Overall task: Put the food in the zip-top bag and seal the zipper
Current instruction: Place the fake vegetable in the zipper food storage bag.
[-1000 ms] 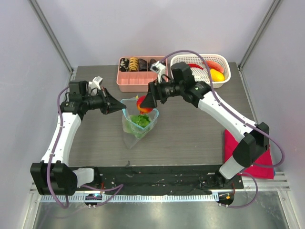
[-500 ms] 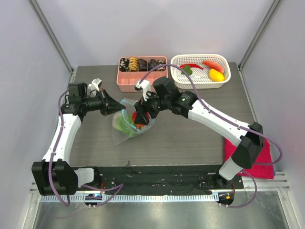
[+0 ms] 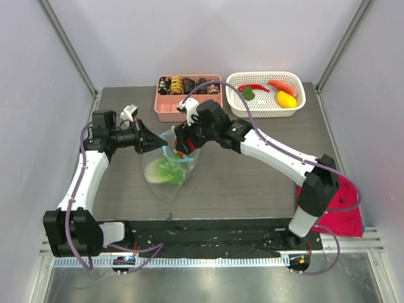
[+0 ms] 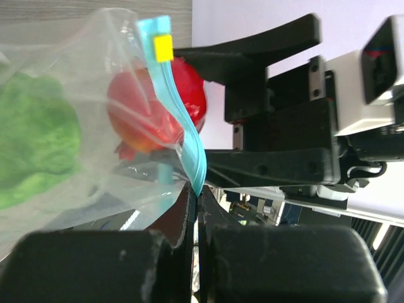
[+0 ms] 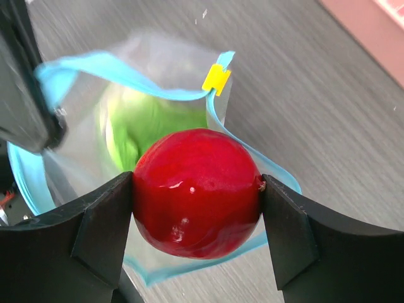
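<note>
The clear zip-top bag (image 3: 169, 169) lies open-mouthed on the table with green lettuce (image 3: 165, 170) inside. My left gripper (image 3: 158, 144) is shut on the bag's light-blue zipper strip (image 4: 187, 144) and holds the mouth up. My right gripper (image 3: 182, 146) is shut on the red tomato (image 5: 197, 192) and holds it in the bag's mouth, above the lettuce (image 5: 142, 126). A yellow slider tab (image 5: 216, 77) sits on the zipper (image 5: 126, 69). The tomato (image 4: 154, 113) shows through the plastic in the left wrist view, beside the lettuce (image 4: 35, 145).
A white lattice basket (image 3: 297, 107) at the back right holds a red chili (image 3: 254, 87), an orange piece (image 3: 281, 87), a yellow piece (image 3: 286, 100) and a green piece. A pink compartment tray (image 3: 183, 112) with dark rolls stands behind the bag. A red cloth (image 3: 344, 214) lies front right.
My right gripper has moved left and down with the tomato, from above the bag into its mouth. The bag has shifted a little to the left. The left gripper has held its grip.
</note>
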Robot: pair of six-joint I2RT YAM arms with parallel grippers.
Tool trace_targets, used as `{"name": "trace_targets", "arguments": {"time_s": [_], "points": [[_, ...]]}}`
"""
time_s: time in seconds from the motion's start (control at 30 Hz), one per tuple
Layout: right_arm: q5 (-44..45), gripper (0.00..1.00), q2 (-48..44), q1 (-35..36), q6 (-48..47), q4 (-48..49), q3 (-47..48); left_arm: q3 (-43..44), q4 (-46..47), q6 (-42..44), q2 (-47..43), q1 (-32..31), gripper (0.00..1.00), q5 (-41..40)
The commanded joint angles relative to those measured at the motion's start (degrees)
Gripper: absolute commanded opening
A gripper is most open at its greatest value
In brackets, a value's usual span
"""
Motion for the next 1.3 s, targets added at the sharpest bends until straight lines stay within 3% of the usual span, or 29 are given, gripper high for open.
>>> {"name": "trace_targets", "arguments": {"time_s": [0.0,0.13,0.27,0.4,0.43,0.47,0.5,0.53,0.63,0.8,1.03,1.13,1.27], "points": [[1.08,0.01,-1.54,0.29,2.79,6.36,4.39,0.85,-0.56,2.64,0.43,0.37,0.00,4.43],[1.26,0.01,-1.97,0.38,7.79,7.94,2.91,0.58,0.04,1.68,0.52,0.28,0.00,5.14],[-2.08,0.01,-2.59,0.99,14.20,15.05,-1.32,-1.08,7.40,-4.20,0.69,0.28,0.00,6.80],[0.80,0.07,-1.63,2.83,17.55,13.40,-1.76,-2.40,10.50,-7.46,0.17,0.28,0.00,7.16],[1.08,0.13,-1.45,3.01,18.35,13.13,-2.02,-2.58,10.59,-7.55,0.25,0.28,0.00,7.25],[0.90,0.31,-1.19,2.92,18.79,12.61,-2.11,-2.76,10.68,-7.64,0.16,0.37,0.00,7.51],[0.99,0.41,-1.10,3.01,20.71,12.43,-2.29,-2.84,10.68,-7.64,0.25,0.37,0.00,7.77],[0.56,0.60,-1.01,2.92,21.25,12.51,-2.64,-3.11,10.68,-7.64,0.16,0.28,0.00,7.86],[-2.16,0.77,-2.24,2.84,23.10,13.65,-3.69,-3.46,10.86,-7.73,-0.01,0.63,0.00,8.12],[-5.94,0.98,-4.44,1.79,26.08,16.82,-4.05,-3.72,11.30,-8.43,-0.10,1.51,0.00,8.83],[-12.01,1.00,-8.38,-1.20,28.73,16.48,-4.84,-4.34,12.44,-9.31,-0.27,2.48,0.00,9.44],[-17.28,1.00,-10.15,-6.46,25.84,13.23,-4.58,-4.25,12.18,-8.61,-0.63,2.66,0.00,9.18],[-25.01,1.00,-9.63,-19.28,19.69,8.57,-2.82,-3.64,8.49,-4.83,-0.63,2.66,0.00,7.42]]}}
